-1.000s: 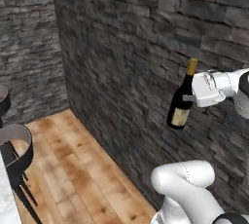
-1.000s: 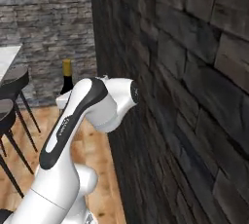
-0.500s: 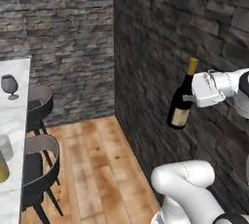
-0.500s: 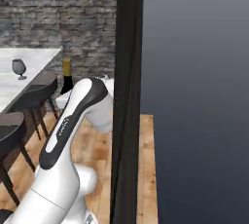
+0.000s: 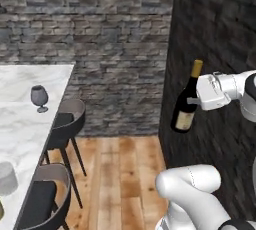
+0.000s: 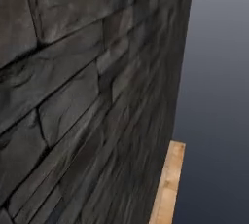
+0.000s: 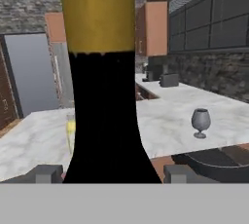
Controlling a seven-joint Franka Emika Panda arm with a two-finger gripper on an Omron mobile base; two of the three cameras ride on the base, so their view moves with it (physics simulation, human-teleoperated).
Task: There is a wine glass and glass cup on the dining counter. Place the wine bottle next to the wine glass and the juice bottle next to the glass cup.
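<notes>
Transport of wine bottle toward dining table.

Gripper (image 5: pixel 200 100) is pinched on the upper body of the wine bottle (image 5: pixel 186 100), carrying it upright in the air, well apart from the table (image 5: pixel 22 105). Collision risk: the bottle hangs close to a dark stone wall (image 5: pixel 215 39), so any swing of the arm toward it could strike the glass. Slip risk: the hold is on the wide upper body with the rest hanging below, so a sudden stop could tilt the bottle. Placement risk: the wine glass (image 5: pixel 39 97) stands near the table edge above the stools (image 5: pixel 65 124); a low approach could topple it. The bottle is near-black glass with a gold foil top (image 7: pixel 97 11) and a tan label (image 5: pixel 183 120). The glass cup (image 5: pixel 7 178) stands nearer the robot on the same table.
</notes>
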